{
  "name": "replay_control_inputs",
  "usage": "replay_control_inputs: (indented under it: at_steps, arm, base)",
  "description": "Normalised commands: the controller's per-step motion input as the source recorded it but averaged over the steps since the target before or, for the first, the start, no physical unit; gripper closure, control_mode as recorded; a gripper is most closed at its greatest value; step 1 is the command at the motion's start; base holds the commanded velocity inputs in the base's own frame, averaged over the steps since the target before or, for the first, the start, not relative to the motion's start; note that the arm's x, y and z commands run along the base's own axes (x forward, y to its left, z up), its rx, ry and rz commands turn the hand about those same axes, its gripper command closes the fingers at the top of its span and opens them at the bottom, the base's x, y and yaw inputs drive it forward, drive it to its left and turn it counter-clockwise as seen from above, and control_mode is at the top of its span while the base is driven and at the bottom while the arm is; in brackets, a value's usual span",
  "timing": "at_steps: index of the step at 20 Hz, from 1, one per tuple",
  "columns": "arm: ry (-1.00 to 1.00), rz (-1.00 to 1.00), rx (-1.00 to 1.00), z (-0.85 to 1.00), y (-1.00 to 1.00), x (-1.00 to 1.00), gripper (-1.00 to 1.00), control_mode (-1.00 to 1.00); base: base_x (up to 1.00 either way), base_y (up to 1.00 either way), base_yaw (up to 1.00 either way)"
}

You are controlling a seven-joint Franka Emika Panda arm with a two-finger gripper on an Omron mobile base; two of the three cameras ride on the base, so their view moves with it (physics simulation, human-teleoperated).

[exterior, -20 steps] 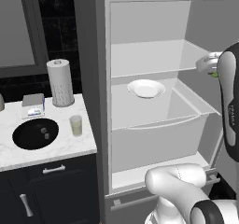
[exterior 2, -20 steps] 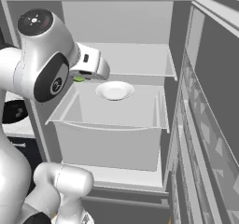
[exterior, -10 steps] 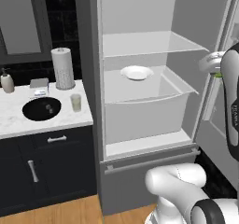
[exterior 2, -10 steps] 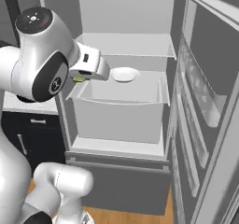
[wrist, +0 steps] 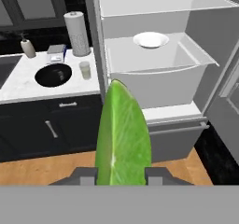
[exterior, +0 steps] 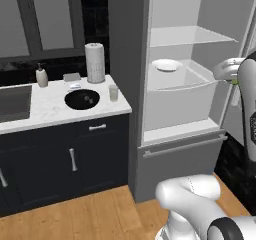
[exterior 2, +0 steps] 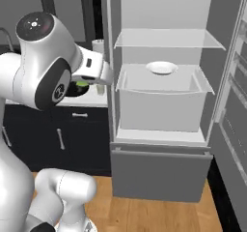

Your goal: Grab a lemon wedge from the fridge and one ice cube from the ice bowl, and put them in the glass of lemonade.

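Here, the open fridge (exterior: pixel 192 84) stands beside a marble counter (exterior: pixel 47 109).

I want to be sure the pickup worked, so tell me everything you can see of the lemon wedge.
The lemon wedge is a yellowish-green, pointed sliver with a smooth, faintly streaked face. In the hand view it stands tip-up, clamped at its base between the gripper fingers, off every surface. Behind it lie the open fridge and the counter. In the left base view it shows as a small green speck at the hand.
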Motion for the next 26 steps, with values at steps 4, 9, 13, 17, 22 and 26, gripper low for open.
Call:
replay_control_inputs:
  at_steps: [4, 9, 13, 17, 22, 26]
  arm:
    - [0.0, 0.0, 0.0, 0.0, 0.0, 0.0, 1.0, 1.0]
    - [0.0, 0.0, 0.0, 0.0, 0.0, 0.0, 1.0, 1.0]
    - [0.0, 0.0, 0.0, 0.0, 0.0, 0.0, 1.0, 1.0]
    - [0.0, 0.0, 0.0, 0.0, 0.0, 0.0, 1.0, 1.0]
    - [0.0, 0.0, 0.0, 0.0, 0.0, 0.0, 1.0, 1.0]
    - [0.0, 0.0, 0.0, 0.0, 0.0, 0.0, 1.0, 1.0]
  base:
    - [0.0, 1.0, -0.31]
    - [0.03, 1.0, -0.3]
    - [0.18, 1.0, -0.25]
    - [0.6, 0.74, -0.13]
    - [0.73, 0.28, -0.02]
    - [0.65, 0.02, 0.0]
